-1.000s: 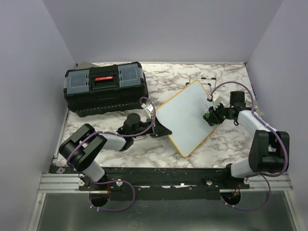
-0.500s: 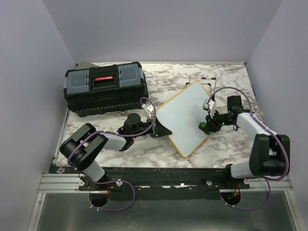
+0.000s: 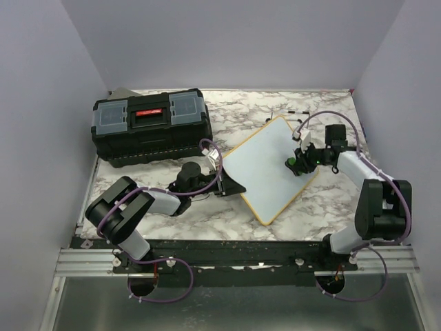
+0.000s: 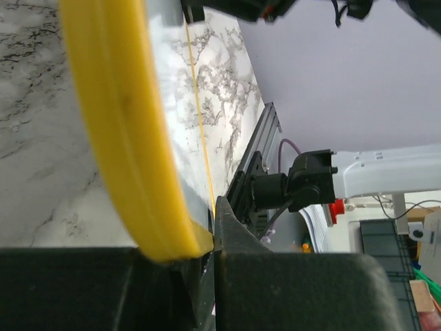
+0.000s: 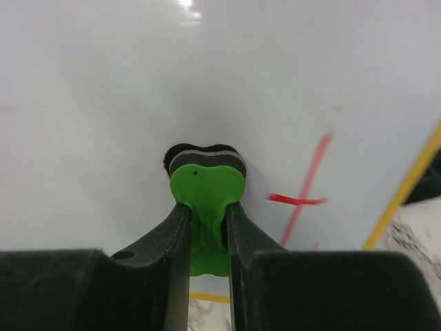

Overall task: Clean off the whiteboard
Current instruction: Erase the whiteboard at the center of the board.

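— So, where is the whiteboard (image 3: 270, 169) right now?
— It lies turned like a diamond on the marble table (image 3: 331, 110), toward three o'clock from the middle. My left gripper (image 3: 231, 185) has the yellow frame on the board's eight o'clock edge. In the left wrist view the rim runs down between the fingers, so I judge it clamped.
— And your right?
— The right gripper (image 5: 207, 207) is closed on a green eraser (image 5: 205, 186). Its dark pad is pressed on the white surface, toward the board's three o'clock corner.
— What is left to wipe?
— Red marks (image 5: 303, 186) at about three o'clock of the eraser in the right wrist view, near the yellow edge.
— How do you do it well?
— I would slide sideways across them with the pad flat and even pressure, overlapping the passes. I would stop just short of the frame so the pad cannot catch, with the left grip firm so the board cannot skid. The black toolbox (image 3: 151, 125) at ten o'clock is well apart.
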`<state>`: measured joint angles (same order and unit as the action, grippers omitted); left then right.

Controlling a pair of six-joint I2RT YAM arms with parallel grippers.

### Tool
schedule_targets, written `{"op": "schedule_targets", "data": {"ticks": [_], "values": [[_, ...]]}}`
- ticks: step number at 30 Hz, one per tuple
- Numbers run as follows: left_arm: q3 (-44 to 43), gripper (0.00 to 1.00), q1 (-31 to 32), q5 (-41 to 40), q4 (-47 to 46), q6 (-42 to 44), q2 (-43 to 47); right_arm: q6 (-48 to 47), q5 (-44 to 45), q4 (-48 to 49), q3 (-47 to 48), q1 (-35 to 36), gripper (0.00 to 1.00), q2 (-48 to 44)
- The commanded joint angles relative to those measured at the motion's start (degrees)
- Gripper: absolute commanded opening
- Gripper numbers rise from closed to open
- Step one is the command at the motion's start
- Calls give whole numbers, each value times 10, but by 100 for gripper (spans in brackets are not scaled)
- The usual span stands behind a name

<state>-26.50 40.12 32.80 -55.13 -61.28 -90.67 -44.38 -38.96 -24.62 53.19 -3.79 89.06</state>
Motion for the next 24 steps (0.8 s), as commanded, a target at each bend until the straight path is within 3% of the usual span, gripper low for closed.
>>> {"op": "schedule_targets", "data": {"ticks": [1, 3, 7, 11, 15, 20, 24], "values": [[-17, 0, 10, 37, -85, 19, 10, -9, -13, 5, -92, 95, 1, -45], [-18, 0, 10, 38, -85, 19, 9, -20, -27, 0, -120, 99, 1, -73], [-20, 0, 9, 40, -82, 20, 8, -11, 34, 12, -125, 80, 1, -89], [-20, 0, 10, 40, -84, 20, 11, 2, 50, 13, -65, 14, 1, -28], [-18, 0, 10, 40, -84, 21, 10, 46, 99, 47, 7, 3, 1, 59], [-16, 0, 9, 41, -85, 20, 9, 90, 48, 46, 79, 9, 1, 98], [-18, 0, 10, 42, -83, 22, 6, 77, 15, 45, 57, 35, 1, 69]]}}
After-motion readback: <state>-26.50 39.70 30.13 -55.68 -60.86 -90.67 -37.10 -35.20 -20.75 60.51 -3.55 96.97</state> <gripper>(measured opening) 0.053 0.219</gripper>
